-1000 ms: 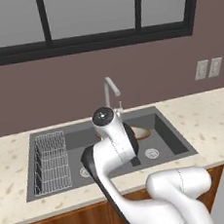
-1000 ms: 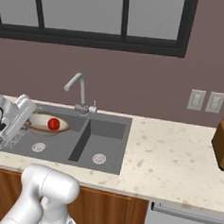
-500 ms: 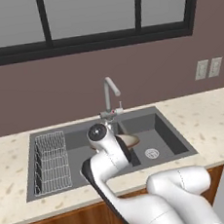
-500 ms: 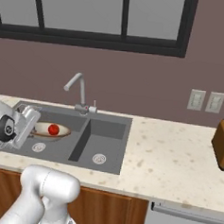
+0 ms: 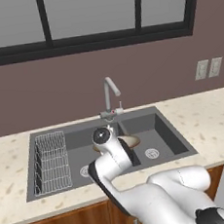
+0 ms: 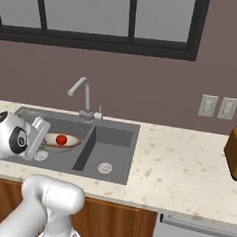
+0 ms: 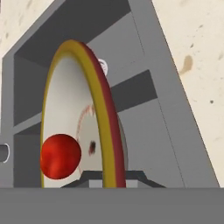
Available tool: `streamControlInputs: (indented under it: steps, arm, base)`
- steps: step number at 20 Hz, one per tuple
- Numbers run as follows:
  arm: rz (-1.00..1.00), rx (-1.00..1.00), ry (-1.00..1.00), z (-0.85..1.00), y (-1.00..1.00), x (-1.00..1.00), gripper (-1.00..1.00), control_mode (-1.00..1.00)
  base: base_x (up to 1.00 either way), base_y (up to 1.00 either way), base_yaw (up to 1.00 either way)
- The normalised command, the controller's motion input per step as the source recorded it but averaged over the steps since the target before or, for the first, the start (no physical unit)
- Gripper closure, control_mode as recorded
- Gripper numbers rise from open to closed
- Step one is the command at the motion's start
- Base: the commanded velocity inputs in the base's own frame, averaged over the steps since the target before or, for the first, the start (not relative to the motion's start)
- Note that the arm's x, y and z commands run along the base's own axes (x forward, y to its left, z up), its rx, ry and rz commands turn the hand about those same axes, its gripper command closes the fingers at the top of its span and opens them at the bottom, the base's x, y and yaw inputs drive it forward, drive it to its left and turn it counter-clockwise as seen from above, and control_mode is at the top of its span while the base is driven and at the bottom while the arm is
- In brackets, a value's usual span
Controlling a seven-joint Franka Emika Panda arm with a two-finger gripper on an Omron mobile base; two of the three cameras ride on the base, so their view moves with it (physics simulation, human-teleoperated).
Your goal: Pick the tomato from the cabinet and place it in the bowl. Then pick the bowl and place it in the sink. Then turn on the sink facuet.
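Over the sink (image 5: 63,138), in the left base view, the arm bends low into the left basin, and only the tan rim of the bowl (image 5: 131,140) peeps out beyond the wrist. The sink facuet (image 5: 109,92) stands behind the divider, lever untouched. The wire rack (image 5: 50,159) lies at the far left of the basin.

From the right base view, the bowl (image 6: 58,141) sits down in the left basin of the sink (image 6: 114,135) with the tomato (image 6: 61,139) resting in its middle. The arm's wrist is just beside its near edge. The sink facuet (image 6: 82,95) rises behind, and a toaster (image 6: 236,151) stands far off on the bench (image 6: 187,165).

Along the hand view, the bowl's rim (image 7: 103,127) runs straight down between the fingers, which appear to pinch it (their tips barely show). The tomato (image 7: 60,156) lies inside against the cream wall.

The bowl looks stiff and glazed, likely slippery and breakable. A rim pinch suits it, though the loose, round tomato would probably roll if the bowl were tilted.
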Motion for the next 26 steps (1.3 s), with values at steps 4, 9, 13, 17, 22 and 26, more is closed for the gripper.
streamControlInputs:
  steps: [4,9,13,17,22,26]
  arm:
    - [-0.09,0.02,0.03,-0.28,0.17,0.38,1.0,-1.0]
    - [-0.07,0.02,0.02,-0.24,0.37,0.21,1.0,-1.0]
    - [-0.06,0.03,0.0,-0.34,0.27,0.24,1.0,-1.0]
    - [-0.07,0.05,0.0,-0.36,0.13,0.32,1.0,-1.0]
    - [-0.1,0.05,0.0,-0.22,0.25,0.39,1.0,-1.0]
    - [-0.13,0.07,0.0,-0.08,0.24,0.23,1.0,-1.0]
  base:
    - [0.0,0.0,0.0]
    - [0.0,0.0,0.0]
    - [0.0,0.0,0.0]
    - [0.0,0.0,0.0]
    - [0.0,0.0,0.0]
    - [0.0,0.0,0.0]
